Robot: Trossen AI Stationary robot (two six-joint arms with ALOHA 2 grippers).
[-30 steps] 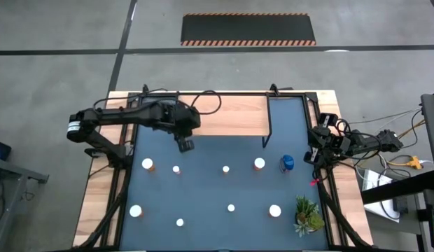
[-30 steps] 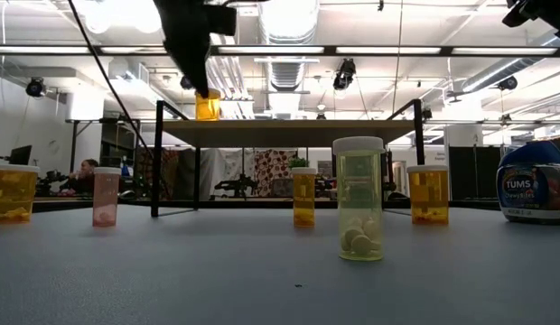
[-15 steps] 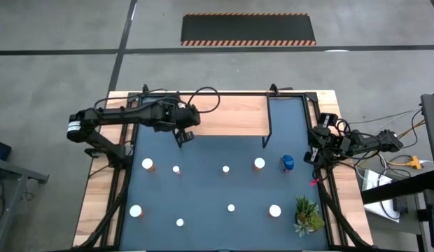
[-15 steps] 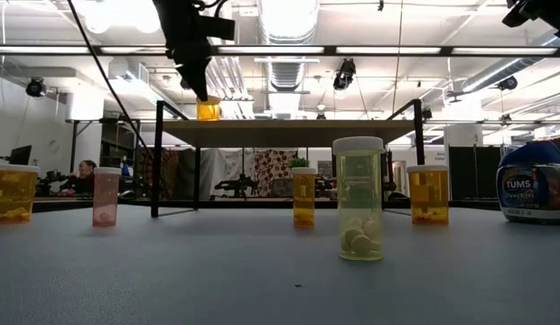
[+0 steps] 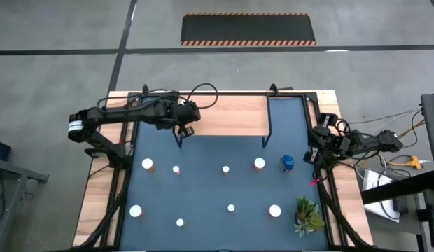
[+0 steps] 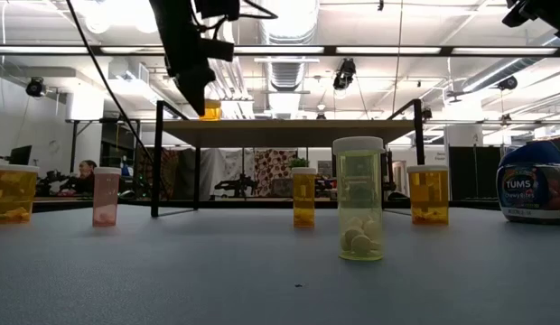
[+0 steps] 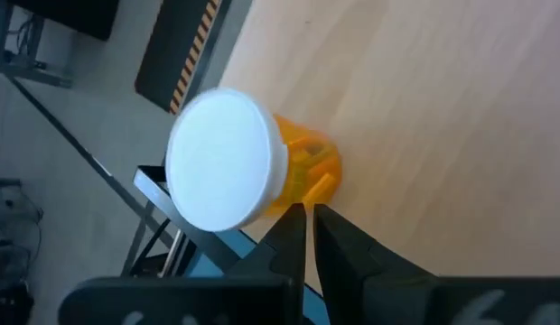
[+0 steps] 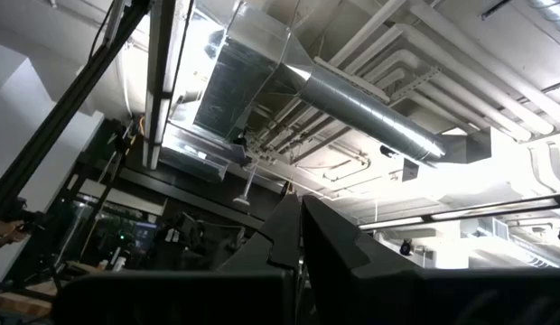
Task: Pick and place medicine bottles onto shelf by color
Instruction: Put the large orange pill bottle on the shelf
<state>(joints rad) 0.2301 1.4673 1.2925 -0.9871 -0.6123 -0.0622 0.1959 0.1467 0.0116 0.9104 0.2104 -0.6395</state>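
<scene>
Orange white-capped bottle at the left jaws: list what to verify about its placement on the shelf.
1. Left jaws shut empty beside the orange, white-capped pill bottle: ok.
2. Bottle above the light wooden shelf board: ok, wood shows behind it in the left wrist view.
3. Bottle base resting on the board: ok.
4. Drop spot free of other bottles: ok, none shows on the board in the high view.
5. Right arm out of the way at the table's right edge, jaws shut: ok.
</scene>
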